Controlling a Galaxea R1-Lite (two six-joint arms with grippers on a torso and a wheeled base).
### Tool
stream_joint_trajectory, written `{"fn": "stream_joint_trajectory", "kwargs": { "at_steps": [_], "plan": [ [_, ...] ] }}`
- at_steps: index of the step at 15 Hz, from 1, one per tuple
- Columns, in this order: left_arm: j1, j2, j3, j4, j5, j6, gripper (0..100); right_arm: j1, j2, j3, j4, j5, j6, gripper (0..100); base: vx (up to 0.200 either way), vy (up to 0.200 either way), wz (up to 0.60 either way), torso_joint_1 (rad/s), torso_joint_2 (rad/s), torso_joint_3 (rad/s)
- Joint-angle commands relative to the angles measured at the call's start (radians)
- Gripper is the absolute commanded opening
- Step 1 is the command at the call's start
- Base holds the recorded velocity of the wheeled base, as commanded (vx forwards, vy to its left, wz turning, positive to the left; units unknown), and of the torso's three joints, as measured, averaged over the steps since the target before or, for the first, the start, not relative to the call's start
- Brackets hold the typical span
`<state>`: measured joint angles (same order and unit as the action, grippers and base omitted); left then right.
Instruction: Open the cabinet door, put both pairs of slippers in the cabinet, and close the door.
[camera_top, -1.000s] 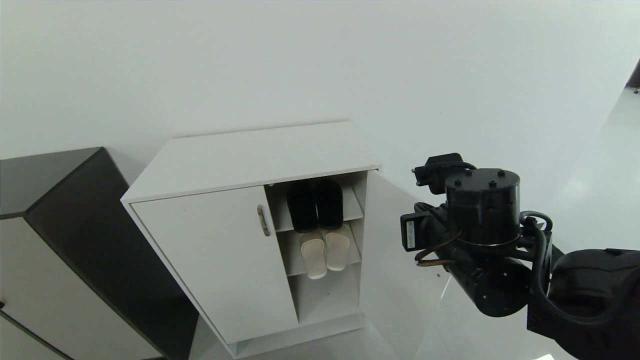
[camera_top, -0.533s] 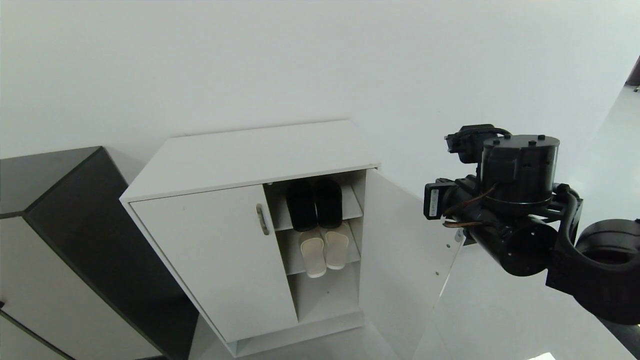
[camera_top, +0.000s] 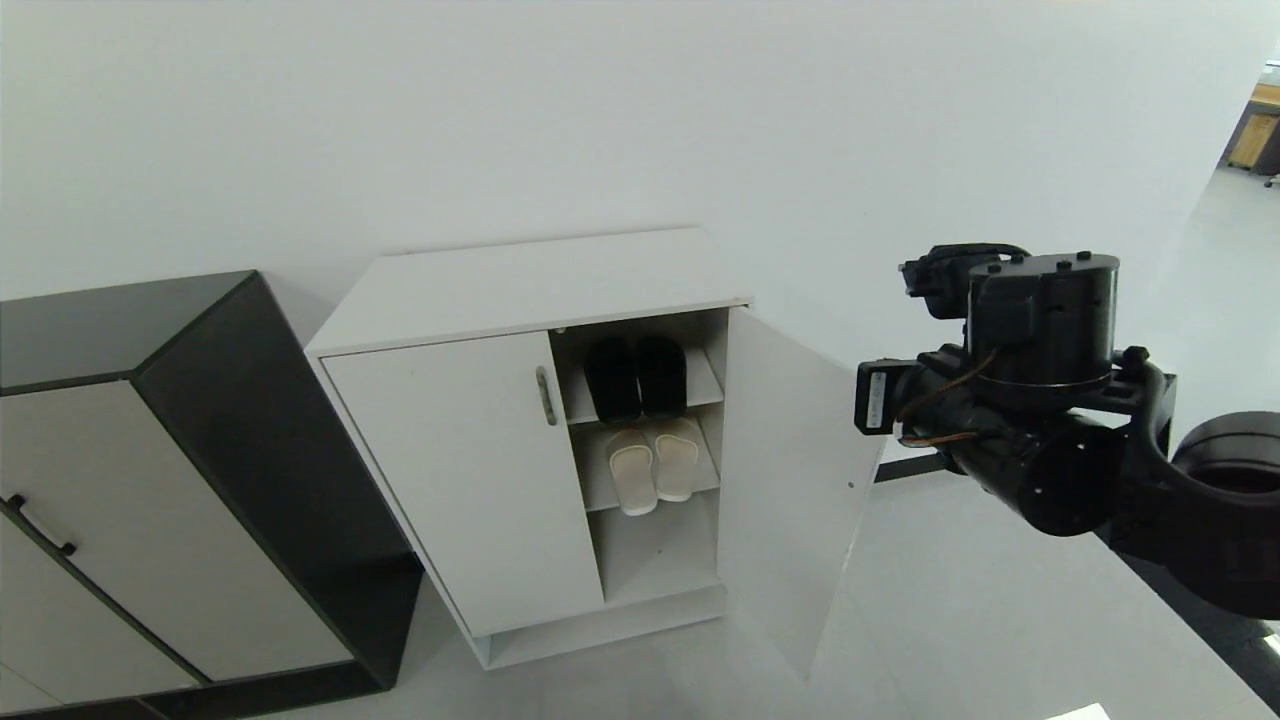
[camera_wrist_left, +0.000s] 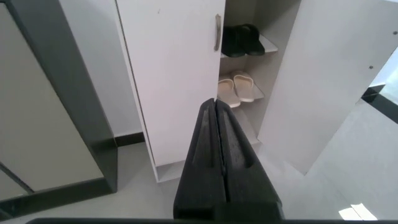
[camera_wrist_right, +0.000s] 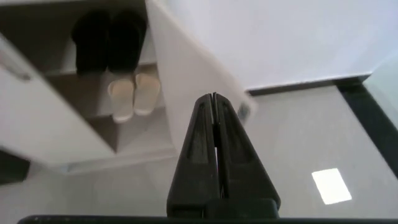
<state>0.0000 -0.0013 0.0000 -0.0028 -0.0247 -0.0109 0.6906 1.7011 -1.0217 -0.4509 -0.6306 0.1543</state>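
The cabinet has its right door swung wide and 2 pairs shelved, black slippers above white slippers, so closing looks the only step left, which calls for the right gripper, clenched empty like the left gripper, pushing that door shut.

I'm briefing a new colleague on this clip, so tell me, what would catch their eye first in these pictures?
The white cabinet against the wall stands with its right door swung open and its left door shut. Inside, black slippers lie on the top shelf and cream slippers on the shelf below. The right pincer hangs shut and empty near the open door.
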Motion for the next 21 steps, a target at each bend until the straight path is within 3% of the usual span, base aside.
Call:
{"fn": "stream_joint_trajectory", "kwargs": {
  "at_steps": [1, 4, 9, 21],
  "plan": [
    [0.000, 0.001, 0.000, 0.000, 0.000, 0.000, 0, -0.025, -0.008, -0.061, 0.075, 0.037, 0.048, 0, 0.000, 0.000, 0.00, 0.000, 0.00, 0.000],
    [0.000, 0.001, 0.000, 0.000, 0.000, 0.000, 0, -0.089, 0.022, -0.140, 0.159, 0.143, 0.117, 0, 0.000, 0.000, 0.00, 0.000, 0.00, 0.000],
    [0.000, 0.001, 0.000, 0.000, 0.000, 0.000, 0, -0.189, 0.146, -0.178, 0.086, 0.181, 0.119, 0, 0.000, 0.000, 0.00, 0.000, 0.00, 0.000],
    [0.000, 0.001, 0.000, 0.000, 0.000, 0.003, 0, -0.250, 0.321, -0.245, 0.000, 0.189, 0.119, 0, 0.000, 0.000, 0.00, 0.000, 0.00, 0.000]
  ]
}}
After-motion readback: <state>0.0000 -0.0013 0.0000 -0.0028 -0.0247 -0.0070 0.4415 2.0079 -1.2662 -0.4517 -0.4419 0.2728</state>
